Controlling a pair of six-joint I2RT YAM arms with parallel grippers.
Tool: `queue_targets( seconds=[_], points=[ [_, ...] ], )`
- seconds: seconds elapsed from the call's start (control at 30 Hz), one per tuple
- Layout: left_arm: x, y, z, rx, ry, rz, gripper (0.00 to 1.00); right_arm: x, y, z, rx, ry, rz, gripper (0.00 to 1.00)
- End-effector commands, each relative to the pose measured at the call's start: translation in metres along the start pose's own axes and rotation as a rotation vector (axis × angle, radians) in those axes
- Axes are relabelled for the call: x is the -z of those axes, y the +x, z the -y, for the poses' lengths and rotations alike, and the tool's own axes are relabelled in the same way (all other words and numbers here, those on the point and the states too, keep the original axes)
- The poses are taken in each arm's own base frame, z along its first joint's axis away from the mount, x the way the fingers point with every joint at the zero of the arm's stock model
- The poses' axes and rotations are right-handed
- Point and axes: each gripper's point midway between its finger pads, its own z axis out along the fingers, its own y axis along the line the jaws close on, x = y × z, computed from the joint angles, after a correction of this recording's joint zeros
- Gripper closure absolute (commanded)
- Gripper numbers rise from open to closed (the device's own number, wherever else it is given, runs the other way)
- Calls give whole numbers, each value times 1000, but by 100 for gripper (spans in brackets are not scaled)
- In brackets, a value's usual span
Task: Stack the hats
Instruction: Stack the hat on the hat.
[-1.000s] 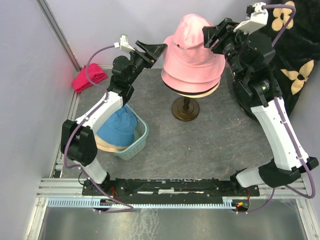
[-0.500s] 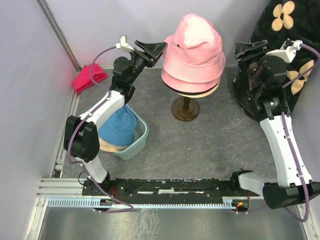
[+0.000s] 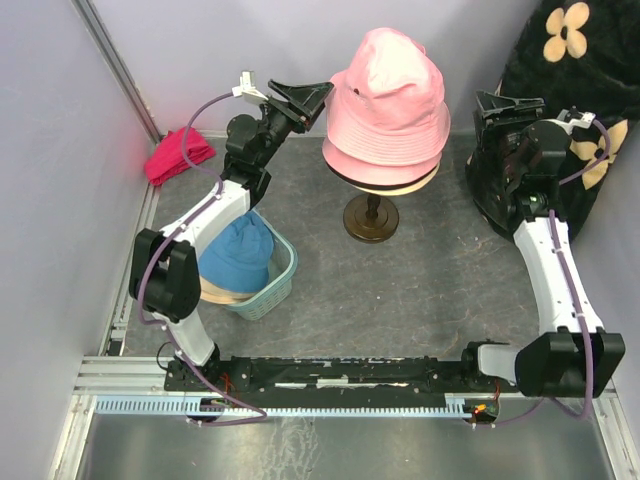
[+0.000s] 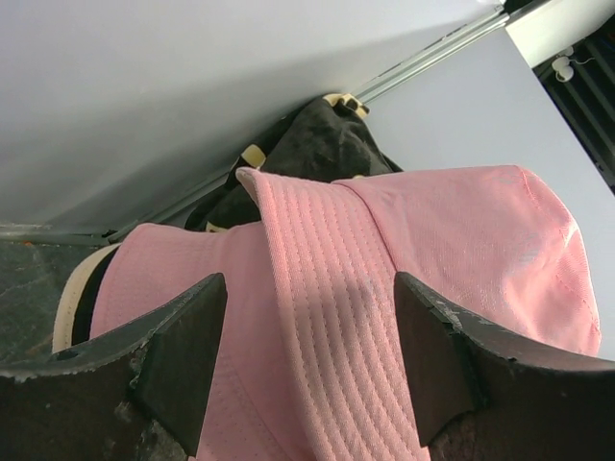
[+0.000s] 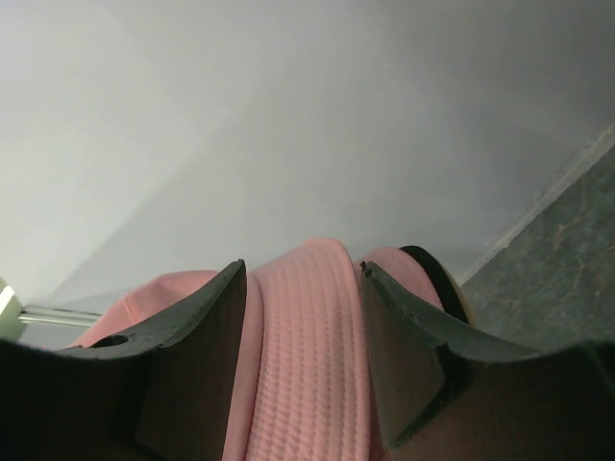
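Observation:
A pink hat (image 3: 388, 100) sits on top of a stack on a stand, with a black and a beige brim (image 3: 392, 182) showing beneath it. A blue hat (image 3: 240, 252) lies on a beige one (image 3: 212, 290) in a teal basket. My left gripper (image 3: 318, 98) is open at the pink hat's left brim. In the left wrist view that brim (image 4: 317, 288) runs between the spread fingers of the left gripper (image 4: 307, 288). My right gripper (image 3: 490, 108) is open and stands apart, right of the stack. The right wrist view shows the pink brim (image 5: 303, 365) beyond the open right gripper (image 5: 303, 269).
The teal basket (image 3: 285, 272) stands at the left front. A magenta cloth bundle (image 3: 178, 157) lies at the back left wall. A black cloth with beige flowers (image 3: 565, 60) fills the back right corner. The stand's dark base (image 3: 371, 220) is in mid-table.
My right gripper has drawn back from the pink hat's right side and now stands apart to the right. The left arm and the hats have barely moved.

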Motion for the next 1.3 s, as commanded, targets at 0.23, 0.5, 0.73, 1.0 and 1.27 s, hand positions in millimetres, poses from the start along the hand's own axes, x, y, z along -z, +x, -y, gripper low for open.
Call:
queue_targets(
  seconds=[0.23,0.5,0.73,1.0,1.27],
  points=[
    [-4,-4,22,17,99,-7,25,-22,18,-5,-169,-99,-112,42],
    [-5,-3,22,30,117,-4,32,-35,29,7,-233,-104,-164,42],
    [-5,-1,24,35,137,-18,37,-42,36,9,-272,-124,-200,43],
    [-4,2,23,43,145,-29,50,-45,42,5,-290,-163,-240,44],
    [-3,3,20,50,145,-30,62,-50,52,3,-331,-194,-301,46]
  ],
)
